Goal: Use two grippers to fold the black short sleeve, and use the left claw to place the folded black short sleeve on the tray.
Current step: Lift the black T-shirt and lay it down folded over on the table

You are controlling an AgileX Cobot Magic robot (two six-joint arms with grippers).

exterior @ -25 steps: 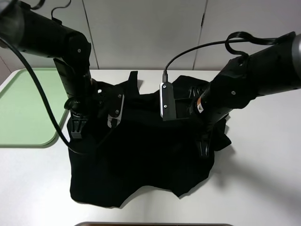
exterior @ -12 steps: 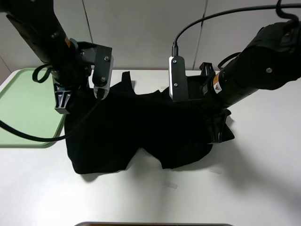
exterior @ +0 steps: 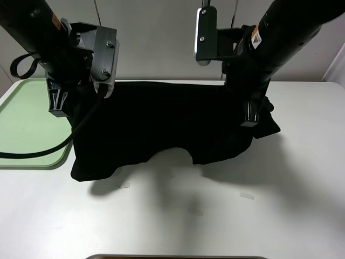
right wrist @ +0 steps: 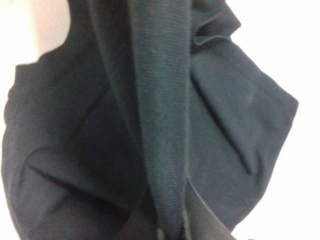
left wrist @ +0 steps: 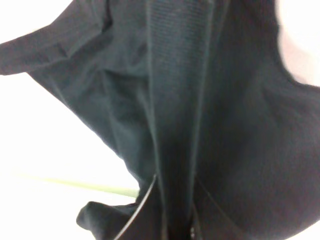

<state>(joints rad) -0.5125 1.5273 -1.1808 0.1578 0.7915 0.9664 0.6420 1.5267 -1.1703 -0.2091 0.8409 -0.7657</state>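
Observation:
The black short sleeve hangs stretched between my two grippers, lifted off the white table, with its lower edge drooping just above the surface. My left gripper is shut on the shirt's left end, beside the tray, which lies pale green at the table's left edge. My right gripper is shut on the right end. In the left wrist view a ridge of black fabric runs into the closed gripper. The right wrist view shows a similar fold pinched in that gripper.
The white table spreads in front of the shirt, with small bits of clear tape on it. A dark edge shows at the bottom of the exterior view. A pale wall stands behind both arms.
Both arms have risen almost straight up, lifting the shirt off the table. The cloth has gone from lying spread out on the table to a taut span between the grippers.

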